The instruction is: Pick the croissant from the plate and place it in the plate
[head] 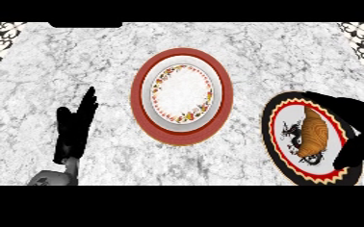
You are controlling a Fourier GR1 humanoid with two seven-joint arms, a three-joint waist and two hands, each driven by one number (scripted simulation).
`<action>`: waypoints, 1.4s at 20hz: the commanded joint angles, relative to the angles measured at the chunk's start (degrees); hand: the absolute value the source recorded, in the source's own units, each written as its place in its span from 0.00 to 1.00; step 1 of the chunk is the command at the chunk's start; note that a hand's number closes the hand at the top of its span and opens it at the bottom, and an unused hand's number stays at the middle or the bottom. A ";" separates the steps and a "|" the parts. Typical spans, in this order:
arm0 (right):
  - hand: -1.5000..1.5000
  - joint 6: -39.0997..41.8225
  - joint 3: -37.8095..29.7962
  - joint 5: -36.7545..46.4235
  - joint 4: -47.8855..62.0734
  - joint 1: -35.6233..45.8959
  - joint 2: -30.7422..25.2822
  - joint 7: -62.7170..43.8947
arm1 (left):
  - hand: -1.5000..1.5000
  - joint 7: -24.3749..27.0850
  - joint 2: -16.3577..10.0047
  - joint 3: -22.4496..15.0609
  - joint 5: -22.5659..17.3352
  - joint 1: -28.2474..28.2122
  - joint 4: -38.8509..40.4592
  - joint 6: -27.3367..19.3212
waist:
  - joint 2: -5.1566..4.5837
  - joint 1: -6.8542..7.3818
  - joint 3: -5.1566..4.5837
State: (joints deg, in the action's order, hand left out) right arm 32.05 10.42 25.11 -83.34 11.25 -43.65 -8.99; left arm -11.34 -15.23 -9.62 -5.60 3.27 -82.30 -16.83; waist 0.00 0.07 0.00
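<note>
A brown croissant (315, 132) lies on a plate with a black and red zigzag rim (273, 137) at the right edge of the counter. My right hand (352, 113) arches round the croissant's right side, its fingers spread past the pastry's upper and lower ends without closing on it. It hides that plate's right rim. In the middle of the counter stands a second plate (139, 96) with a broad red rim and a floral inner ring, with nothing on it. My left hand (74, 125) rests open at the left, fingers pointing up, well apart from both plates.
The counter top (85, 57) is grey-white marble. A dark object (85, 24) shows at the far edge on the left. Patterned corners (352, 31) appear at the upper right and upper left.
</note>
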 commanded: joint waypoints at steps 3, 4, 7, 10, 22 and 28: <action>0.00 2.87 -3.48 4.02 2.54 -0.20 2.63 2.33 | 0.50 1.07 3.93 1.29 2.51 2.41 3.60 0.20 | -0.03 -0.10 -0.01; 0.00 2.99 -2.76 4.69 5.74 3.06 4.19 2.84 | 0.50 2.57 2.27 0.47 2.38 -3.64 0.08 1.79 | -0.03 0.29 0.00; 0.00 2.53 -3.95 7.61 4.35 1.69 7.05 1.80 | 0.50 1.52 3.43 1.44 4.14 -1.64 1.10 1.88 | 0.00 0.09 0.00; 0.00 2.06 -2.90 11.56 8.82 3.43 8.58 4.37 | 0.50 -0.43 5.11 1.58 5.07 0.88 1.57 1.59 | -0.04 0.14 0.01; 1.00 -7.94 -4.50 22.03 10.99 -0.33 8.99 17.20 | 0.50 -3.71 4.65 4.31 5.14 -2.03 -5.23 5.23 | 0.03 0.08 0.01; 1.00 -18.74 -10.67 23.85 7.53 0.13 7.38 14.74 | 0.50 1.83 4.87 4.21 6.44 -4.39 -1.56 4.87 | 0.06 -0.08 0.01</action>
State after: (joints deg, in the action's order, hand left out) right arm 19.23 3.08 47.23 -75.20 10.57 -35.45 6.25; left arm -11.78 -10.15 -5.40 0.38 0.80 -84.38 -12.43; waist 0.07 -0.05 -0.01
